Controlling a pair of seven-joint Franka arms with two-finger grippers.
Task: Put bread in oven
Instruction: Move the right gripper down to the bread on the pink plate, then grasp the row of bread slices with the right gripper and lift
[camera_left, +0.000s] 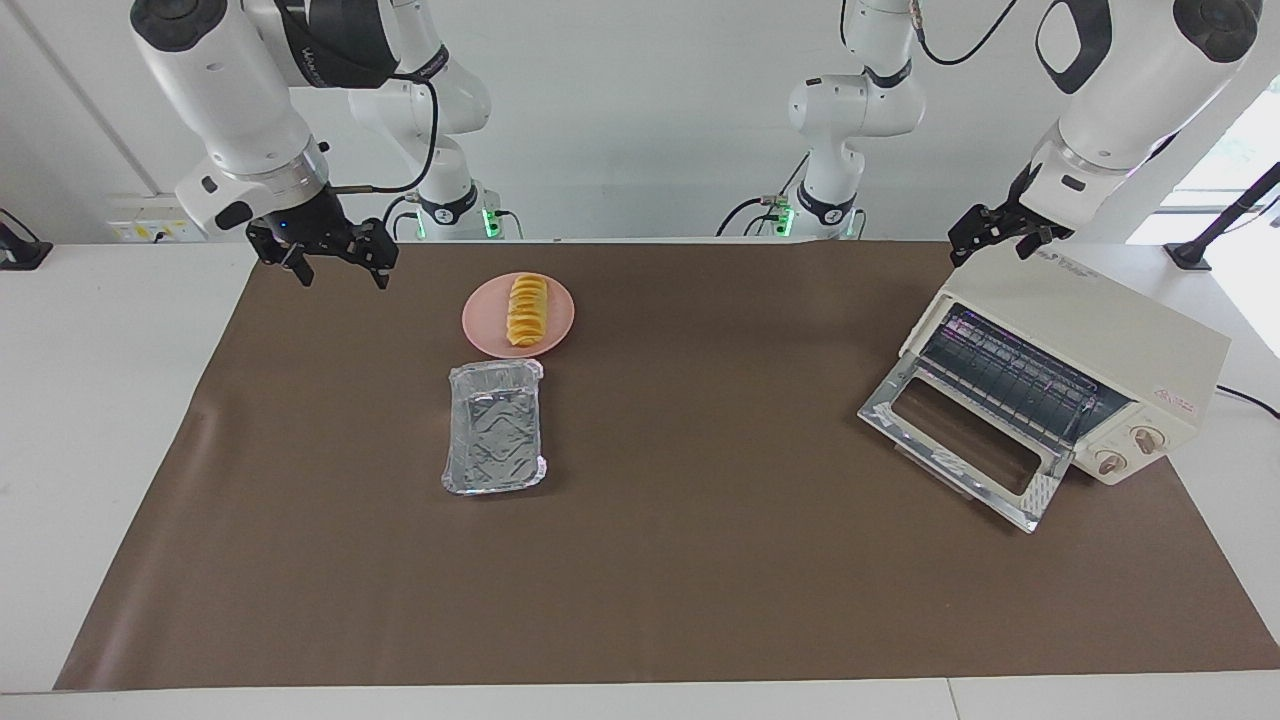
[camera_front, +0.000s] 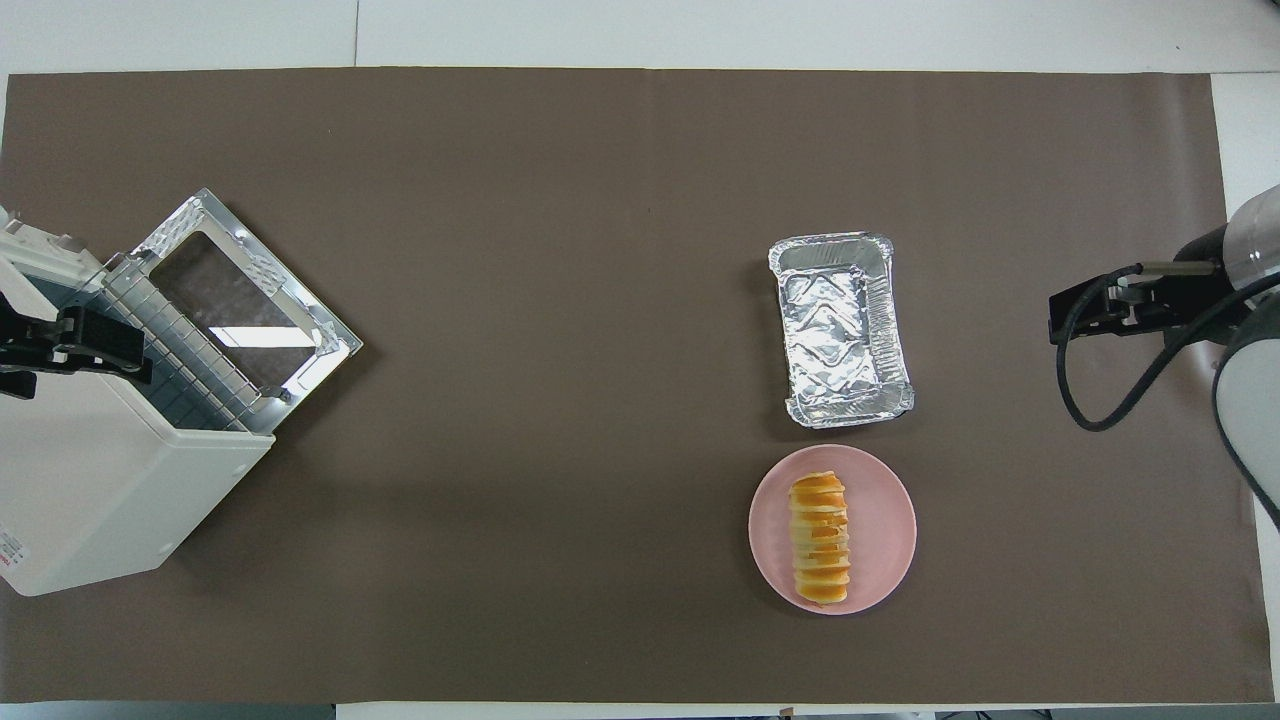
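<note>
The bread (camera_left: 527, 308) (camera_front: 820, 540), a ridged golden loaf, lies on a round pink plate (camera_left: 560, 322) (camera_front: 885, 520) toward the right arm's end of the table. The cream-white oven (camera_left: 1100, 330) (camera_front: 90, 490) stands at the left arm's end. Its chrome-framed glass door (camera_left: 960, 440) (camera_front: 245, 300) hangs open and the wire rack shows inside. My left gripper (camera_left: 990, 250) (camera_front: 75, 350) hovers open over the oven's top, holding nothing. My right gripper (camera_left: 342, 278) (camera_front: 1058, 318) hangs open and empty over the mat's edge, level with the foil tray and apart from it.
An empty silver foil tray (camera_left: 495, 428) (camera_front: 840, 330) sits just farther from the robots than the plate. A brown mat (camera_left: 700, 560) (camera_front: 560, 400) covers most of the white table. The oven's cable (camera_left: 1250, 398) trails off its side.
</note>
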